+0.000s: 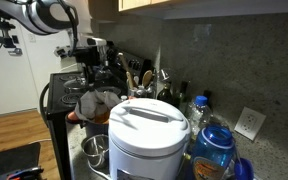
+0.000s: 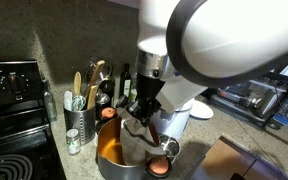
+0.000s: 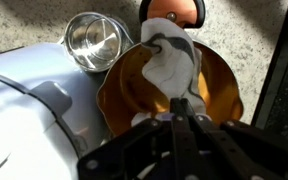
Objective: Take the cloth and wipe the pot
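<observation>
Wrist view, rice cooker [image 3: 24, 100]: big and white, off to one side of the gripper [image 3: 181, 118], just beside the pot's rim; it fills the foreground in an exterior view [image 1: 144, 135].
Pot [image 3: 216, 85]: wide, round and orange inside, directly beneath the gripper. An orange handle [image 3: 174, 10] sits on the rim farthest from the fingers. In an exterior view [image 2: 106, 152] the gripper hangs over its opening.
Gripper: fingers drawn together, pinching the near end of the cloth.
Cloth [image 3: 169, 55]: pale with dark patches, trailing from the fingertips onto the pot's inside.
Steel pot [image 3: 92, 40]: small, shiny, beyond the gripper, beside the pot's rim on the rice cooker's side.
</observation>
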Robot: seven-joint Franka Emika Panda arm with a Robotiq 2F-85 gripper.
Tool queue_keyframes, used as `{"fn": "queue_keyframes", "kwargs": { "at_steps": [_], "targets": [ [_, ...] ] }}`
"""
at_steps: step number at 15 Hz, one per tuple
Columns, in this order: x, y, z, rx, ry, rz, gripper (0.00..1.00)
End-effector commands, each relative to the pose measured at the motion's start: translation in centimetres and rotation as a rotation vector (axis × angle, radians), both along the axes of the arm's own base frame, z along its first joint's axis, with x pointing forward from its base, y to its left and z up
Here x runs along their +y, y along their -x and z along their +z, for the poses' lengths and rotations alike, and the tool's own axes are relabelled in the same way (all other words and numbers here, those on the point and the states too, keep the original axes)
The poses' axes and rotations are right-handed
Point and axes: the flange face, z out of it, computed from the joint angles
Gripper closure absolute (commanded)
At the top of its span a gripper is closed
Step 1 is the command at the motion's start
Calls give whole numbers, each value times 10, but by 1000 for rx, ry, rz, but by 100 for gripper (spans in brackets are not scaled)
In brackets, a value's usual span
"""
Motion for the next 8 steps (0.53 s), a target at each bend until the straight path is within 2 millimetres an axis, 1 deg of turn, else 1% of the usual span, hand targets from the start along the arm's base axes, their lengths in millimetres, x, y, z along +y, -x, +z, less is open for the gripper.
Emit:
{"fn": "queue_keyframes", "kwargs": {
  "at_steps": [1, 5, 7, 8],
  "targets": [
    [-4, 11, -46, 3, -43, -27, 99],
    [0, 22, -109, 53, -94, -32, 99],
    [-5, 25, -139, 95, -109, -54, 99],
    [-9, 24, -149, 108, -103, -67, 99]
  ]
}}
